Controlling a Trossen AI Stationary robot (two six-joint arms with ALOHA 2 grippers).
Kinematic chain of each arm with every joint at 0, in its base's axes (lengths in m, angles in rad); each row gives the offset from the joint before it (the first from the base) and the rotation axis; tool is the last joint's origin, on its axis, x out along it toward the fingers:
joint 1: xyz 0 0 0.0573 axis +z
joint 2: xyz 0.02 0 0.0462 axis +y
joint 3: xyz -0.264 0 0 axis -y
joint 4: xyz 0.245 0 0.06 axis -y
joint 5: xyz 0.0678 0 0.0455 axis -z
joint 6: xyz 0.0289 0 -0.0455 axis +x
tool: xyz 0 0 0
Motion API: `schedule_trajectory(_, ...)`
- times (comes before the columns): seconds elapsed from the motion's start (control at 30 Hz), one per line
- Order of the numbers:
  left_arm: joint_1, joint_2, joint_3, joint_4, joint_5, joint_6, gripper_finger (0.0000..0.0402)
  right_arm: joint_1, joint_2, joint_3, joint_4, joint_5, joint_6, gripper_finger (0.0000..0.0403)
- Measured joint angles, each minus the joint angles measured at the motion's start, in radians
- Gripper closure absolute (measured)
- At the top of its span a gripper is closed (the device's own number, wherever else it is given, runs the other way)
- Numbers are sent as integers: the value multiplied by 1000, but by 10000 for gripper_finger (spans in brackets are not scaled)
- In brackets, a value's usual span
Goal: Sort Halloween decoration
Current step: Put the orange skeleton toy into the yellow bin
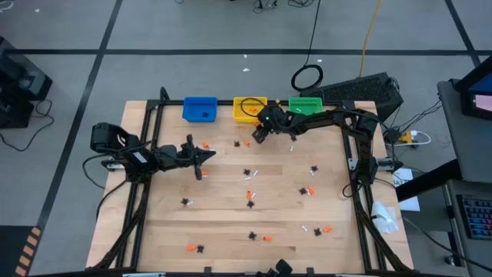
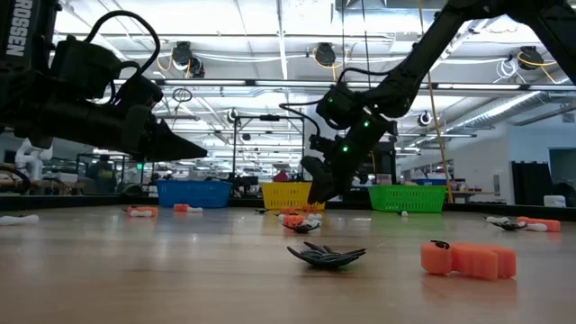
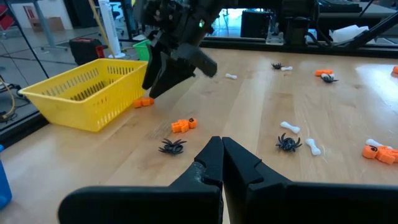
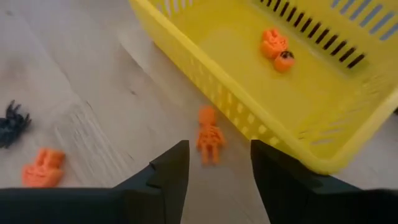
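Nearest the low camera, on the wooden table [image 2: 180, 270]: a black spider trinket [image 2: 326, 256] lying flat, and just beside it a chunky orange figure [image 2: 468, 259]. Farther back across the tabletop, scattered in small groups: more tiny trinkets, black spiders [image 1: 247, 173], orange pieces [image 1: 250, 196] and white bones [image 3: 290, 127]. On the table's left side, hovering above the wood: left gripper [image 3: 222, 157], fingers pressed together, holding nothing. Ahead of it on the bare wood: another black spider [image 3: 171, 146] and an orange pumpkin piece [image 3: 183, 124] close together. Farther on, toward the far edge: right gripper [image 4: 214, 168], fingers spread apart and empty, tilted down just in front of the yellow basket [image 4: 273, 118]. Between and just beyond its fingertips, on the table outside the basket's near wall: an orange skeleton figure [image 4: 209, 134], not inside the basket. Off to one side of it: an orange pumpkin piece [image 4: 43, 167] and a black spider [image 4: 12, 122]. Inside the yellow basket: two orange trinkets [image 4: 277, 48] touching each other. Along the far edge, in a row: blue bin [image 1: 201, 108], yellow basket in the middle, green bin [image 1: 306, 104].
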Motion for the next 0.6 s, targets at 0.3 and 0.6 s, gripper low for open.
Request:
schedule_trajectory(0.3,0,0,1,0,0,0,402,-2,21,0,4,9,16,242)
schedule_trajectory(0.6,0,0,1,0,0,-1,402,-1,21,0,12,29,7,327)
